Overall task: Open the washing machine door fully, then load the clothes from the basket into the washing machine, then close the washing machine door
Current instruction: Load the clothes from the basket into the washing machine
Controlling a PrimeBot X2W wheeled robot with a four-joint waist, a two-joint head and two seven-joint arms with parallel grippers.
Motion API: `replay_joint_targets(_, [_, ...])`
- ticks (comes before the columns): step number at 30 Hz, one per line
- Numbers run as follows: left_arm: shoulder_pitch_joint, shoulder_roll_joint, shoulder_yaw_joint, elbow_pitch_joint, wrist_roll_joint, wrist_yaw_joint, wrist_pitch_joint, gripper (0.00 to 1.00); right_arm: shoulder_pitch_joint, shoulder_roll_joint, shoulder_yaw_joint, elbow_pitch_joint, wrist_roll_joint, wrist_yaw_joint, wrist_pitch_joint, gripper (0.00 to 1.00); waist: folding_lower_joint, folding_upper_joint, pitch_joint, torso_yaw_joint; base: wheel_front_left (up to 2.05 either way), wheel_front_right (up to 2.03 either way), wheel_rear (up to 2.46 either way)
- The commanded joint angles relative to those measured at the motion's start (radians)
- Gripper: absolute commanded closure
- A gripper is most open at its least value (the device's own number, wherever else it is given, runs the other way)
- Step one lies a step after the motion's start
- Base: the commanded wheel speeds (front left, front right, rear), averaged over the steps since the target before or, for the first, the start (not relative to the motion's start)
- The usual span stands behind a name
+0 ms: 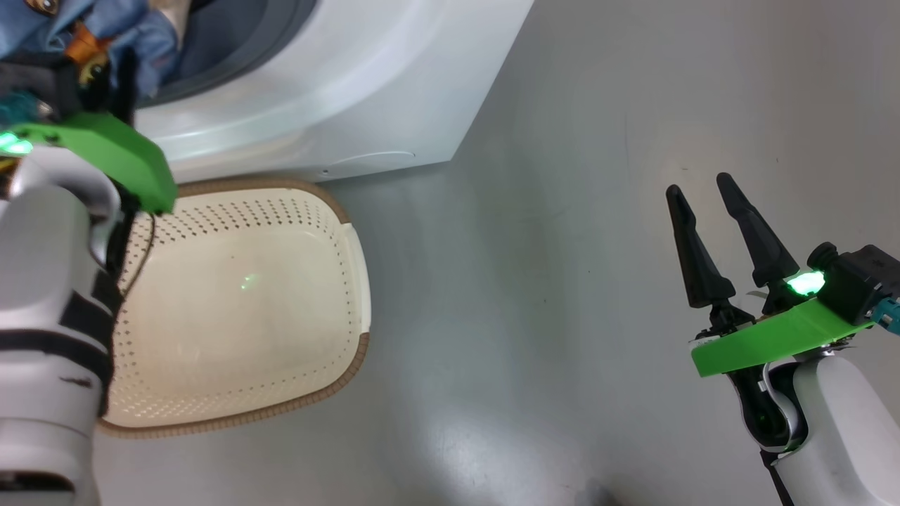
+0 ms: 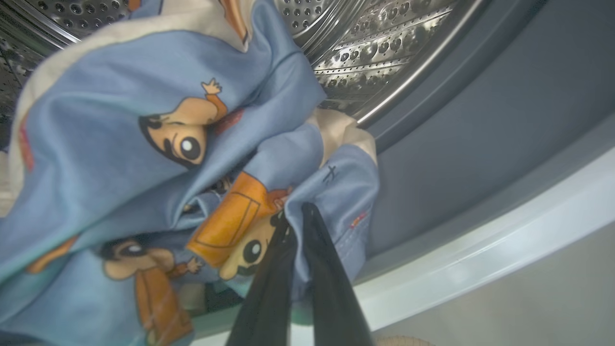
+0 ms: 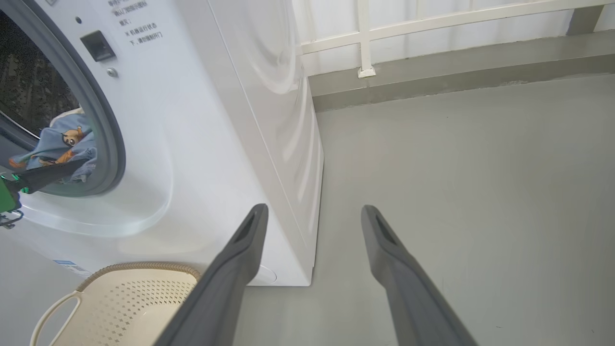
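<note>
The white washing machine [image 1: 351,84] stands with its mouth uncovered; its door is out of view. Light blue clothes [image 2: 144,144] printed with orange and brown cartoon figures hang at the mouth, in front of the steel drum [image 2: 384,43] and over the grey gasket [image 2: 480,120]. My left gripper [image 2: 298,216] is shut on a fold of these clothes, and it also appears at the mouth in the head view [image 1: 126,77]. The cream basket [image 1: 239,316] sits on the floor below the machine, nothing inside it. My right gripper [image 1: 699,186] hangs open over bare floor, far right of the machine.
Grey floor [image 1: 562,281] spreads to the right of the machine and basket. In the right wrist view a white railing [image 3: 432,21] and a low kerb [image 3: 456,72] run along the far wall behind the machine [image 3: 216,120].
</note>
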Motion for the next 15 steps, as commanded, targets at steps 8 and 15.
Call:
replay_joint_targets(8, [-0.127,0.076,0.062,0.020,-0.017,0.047,-0.005,1.00,-0.007,0.009,0.019,-0.027,0.008,0.002,-0.005,0.00,-0.0001,-0.0001,0.026,-0.024,0.00,0.00,0.00])
replay_joint_targets(15, [-0.211,0.113,0.087,0.033,-0.020,0.099,-0.005,1.00,-0.016,0.028,0.046,-0.023,0.013,0.002,-0.005,0.00,-0.0001,-0.0001,0.029,-0.065,0.00,0.00,0.00])
